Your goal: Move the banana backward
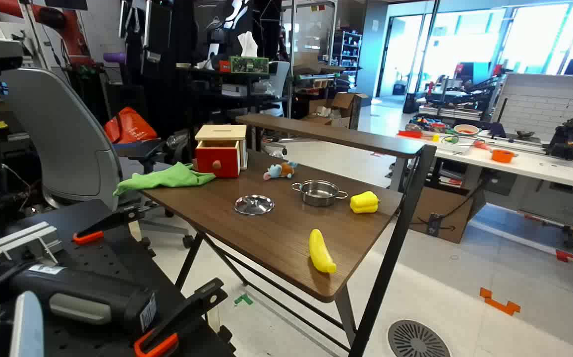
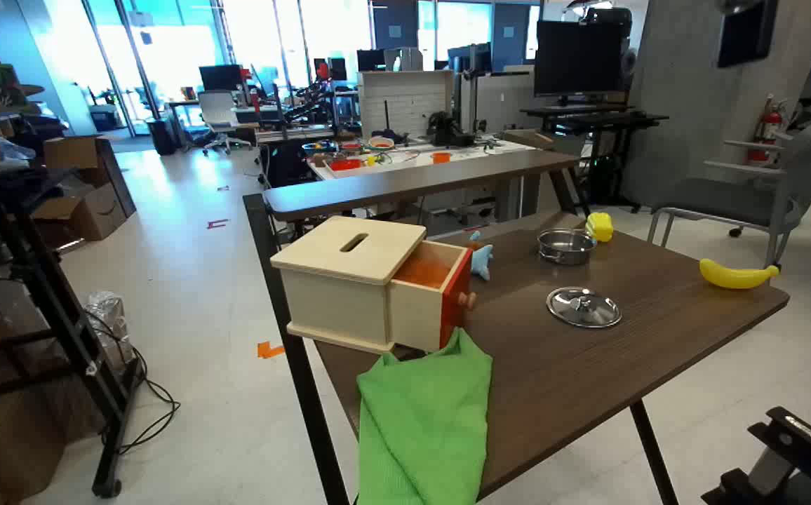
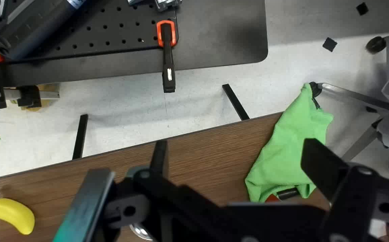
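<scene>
A bright yellow, slightly curved banana [image 1: 321,253] lies on the brown table [image 1: 266,233] by its corner. It also shows in an exterior view near the table's end [image 2: 736,275], and in the wrist view at the lower left edge [image 3: 11,213], partly cut off. My gripper [image 3: 236,146] shows in the wrist view. It is open with its fingers wide apart and nothing between them. It is above the table; the banana lies well outside its left finger. The gripper is also in sight at the top of both exterior views.
On the table are a metal lid [image 1: 254,204], a metal pot [image 1: 318,193], a yellow pepper [image 1: 364,202], a small plush toy [image 1: 280,170], a wooden box with an open red drawer [image 2: 349,280] and a green cloth [image 2: 425,414]. A raised shelf [image 1: 336,134] runs along one side.
</scene>
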`<state>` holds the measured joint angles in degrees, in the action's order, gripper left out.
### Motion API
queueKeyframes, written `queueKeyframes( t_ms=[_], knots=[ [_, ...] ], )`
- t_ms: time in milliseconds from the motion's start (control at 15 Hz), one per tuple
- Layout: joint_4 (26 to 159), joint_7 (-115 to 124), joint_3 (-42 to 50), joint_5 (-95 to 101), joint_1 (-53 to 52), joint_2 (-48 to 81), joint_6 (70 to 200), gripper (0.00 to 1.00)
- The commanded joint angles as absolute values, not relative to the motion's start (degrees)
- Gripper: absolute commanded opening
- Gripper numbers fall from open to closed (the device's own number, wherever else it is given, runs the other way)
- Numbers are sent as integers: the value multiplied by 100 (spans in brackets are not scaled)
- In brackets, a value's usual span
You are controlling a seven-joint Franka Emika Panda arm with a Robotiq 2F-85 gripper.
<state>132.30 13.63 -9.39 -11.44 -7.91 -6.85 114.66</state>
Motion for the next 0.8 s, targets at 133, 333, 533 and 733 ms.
queueKeyframes(
  t_ms=[133,333,533,733],
  knots=[
    [13144,1440,-921,-909,-762,-583,11408,100],
    [13097,1499,-877,-364,-672,-490,11346,100],
    [13024,1607,-775,85,-562,-331,11284,100],
    [12859,1641,-600,695,-387,-34,11322,100]
  ],
)
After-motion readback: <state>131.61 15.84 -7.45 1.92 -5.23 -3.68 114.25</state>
